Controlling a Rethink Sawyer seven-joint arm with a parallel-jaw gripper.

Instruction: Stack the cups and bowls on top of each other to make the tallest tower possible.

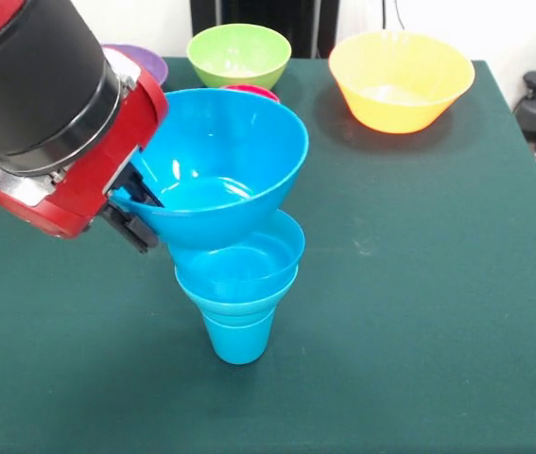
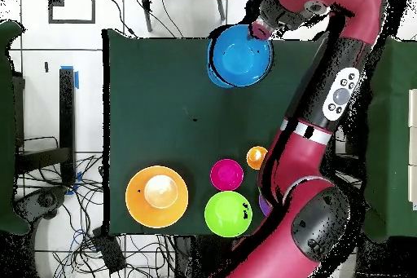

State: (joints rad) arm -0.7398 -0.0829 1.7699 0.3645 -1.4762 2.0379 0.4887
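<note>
At the near middle of the green table [image 1: 438, 312], a blue cup [image 1: 239, 336] was stood upright, with a small blue bowl [image 1: 239, 270] nested in its mouth. Above it, a larger blue bowl [image 1: 213, 170] was held tilted, its left rim clamped by the gripper [image 1: 138, 210], whose fingers were closed on it. Farther back, a pink bowl [image 1: 253, 92], a purple bowl [image 1: 146, 61], a green bowl [image 1: 239, 54] and a yellow-orange bowl [image 1: 401, 78] were seen at the far edge.
</note>
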